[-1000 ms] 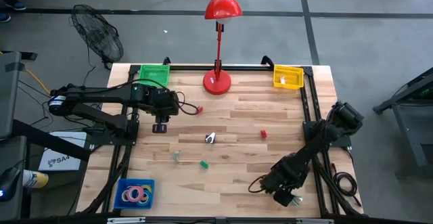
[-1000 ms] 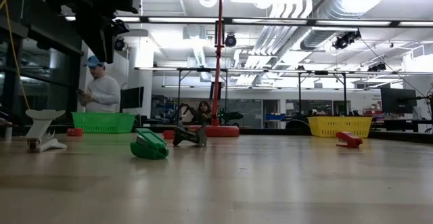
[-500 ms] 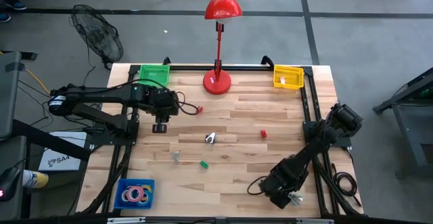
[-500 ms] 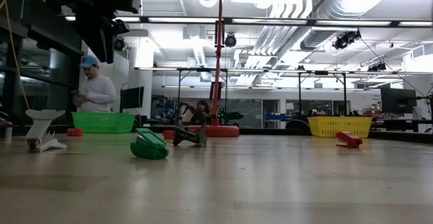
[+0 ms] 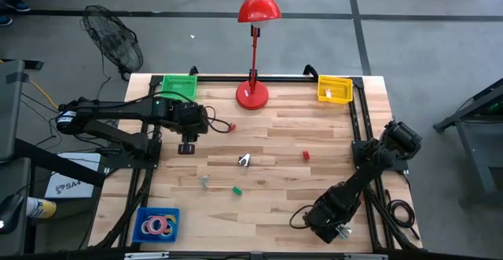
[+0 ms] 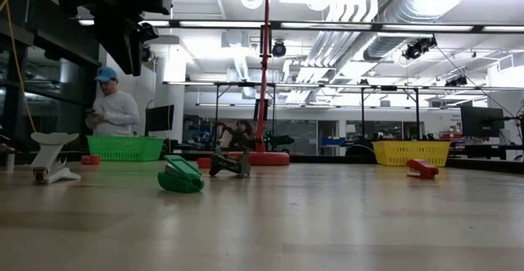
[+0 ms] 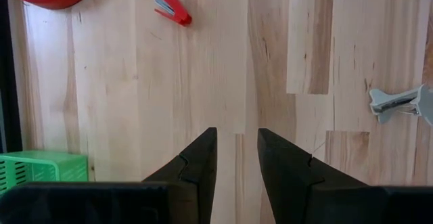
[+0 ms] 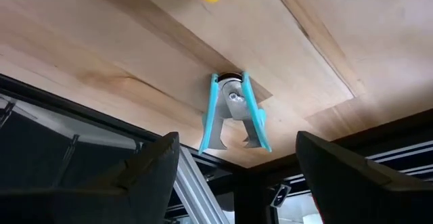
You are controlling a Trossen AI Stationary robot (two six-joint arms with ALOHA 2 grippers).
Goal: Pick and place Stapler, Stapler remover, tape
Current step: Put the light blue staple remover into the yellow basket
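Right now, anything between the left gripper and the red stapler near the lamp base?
Nothing. In the left wrist view only bare wood lies between the left gripper and the red stapler; its fingers are empty.

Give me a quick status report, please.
Left gripper empty, narrow gap, above table. Right gripper open, facing light-blue staple remover. Tape in blue tray.

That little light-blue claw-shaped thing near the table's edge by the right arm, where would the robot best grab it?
Probably across the two light-blue handles of the staple remover, coming down from above. It lies flat on the wood with both handles side by side and its jaws toward the table's edge, so fingers could close on the outer sides of the handles. The right gripper hangs wide open close by, handles between its fingers' line.
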